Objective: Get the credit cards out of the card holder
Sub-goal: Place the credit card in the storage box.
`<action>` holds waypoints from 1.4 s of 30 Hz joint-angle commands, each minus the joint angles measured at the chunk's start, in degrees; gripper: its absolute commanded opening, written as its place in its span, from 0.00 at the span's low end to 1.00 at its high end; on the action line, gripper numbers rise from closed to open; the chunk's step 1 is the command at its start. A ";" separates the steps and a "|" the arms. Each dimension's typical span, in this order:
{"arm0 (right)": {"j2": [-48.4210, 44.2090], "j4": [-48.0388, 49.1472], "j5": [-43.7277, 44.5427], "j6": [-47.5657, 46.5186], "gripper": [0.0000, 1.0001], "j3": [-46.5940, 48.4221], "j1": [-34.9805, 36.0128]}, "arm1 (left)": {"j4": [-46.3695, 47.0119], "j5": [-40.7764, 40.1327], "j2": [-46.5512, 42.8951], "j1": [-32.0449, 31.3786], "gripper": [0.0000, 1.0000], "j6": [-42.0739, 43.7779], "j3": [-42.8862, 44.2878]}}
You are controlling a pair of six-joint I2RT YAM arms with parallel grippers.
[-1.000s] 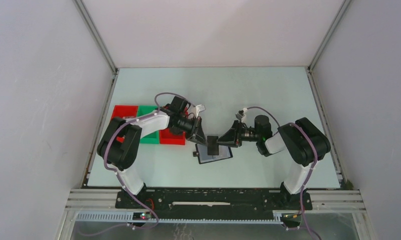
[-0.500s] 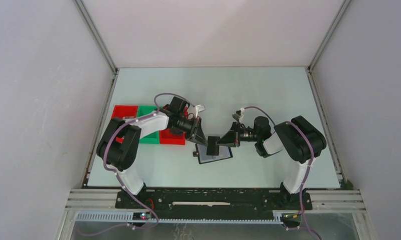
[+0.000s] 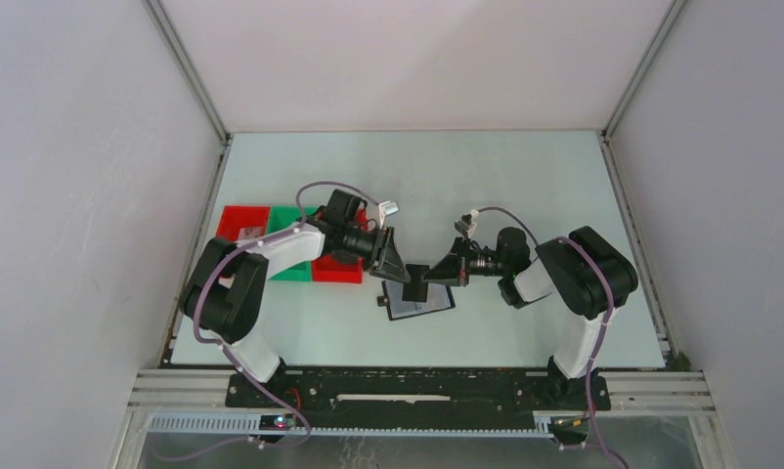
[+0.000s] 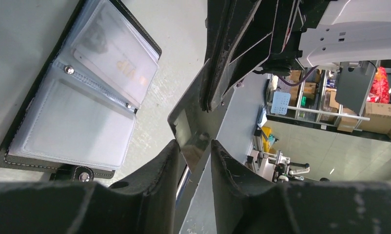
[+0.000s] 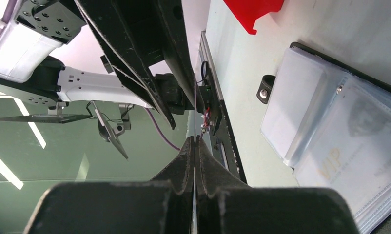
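The black card holder [image 3: 419, 302] lies open on the table between the arms, with clear sleeves and a snap tab on its left edge. It also shows in the left wrist view [image 4: 86, 112] and the right wrist view [image 5: 325, 112]. A pale card marked VIP [image 4: 120, 66] sits in a sleeve. My right gripper [image 3: 434, 277] [image 5: 194, 140] is shut on a thin grey credit card [image 3: 416, 282] held flat above the holder. My left gripper [image 3: 396, 275] [image 4: 193, 145] is open, with its jaws on either side of that card's [image 4: 191, 131] free end.
A row of red [image 3: 243, 221], green [image 3: 290, 217] and red [image 3: 337, 271] trays lies at the left under the left arm. A red tray corner [image 5: 252, 12] shows in the right wrist view. Enclosure walls stand on three sides.
The right arm has risen a little with the card. The left arm's elbow has shifted slightly left. The card and both grippers stay over the holder.
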 commanded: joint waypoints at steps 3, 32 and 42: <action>-1.50 6.65 1.37 2.56 0.00 0.14 -0.05 | 3.84 2.40 -2.60 -0.05 0.35 -2.99 -2.21; -19.58 -23.16 8.53 -10.08 0.83 -5.63 -9.63 | -36.07 -38.98 -11.92 4.18 0.00 8.15 17.76; -48.26 -68.13 24.89 -30.58 0.85 1.93 -7.81 | -48.07 -67.31 -3.85 4.61 0.00 9.90 31.11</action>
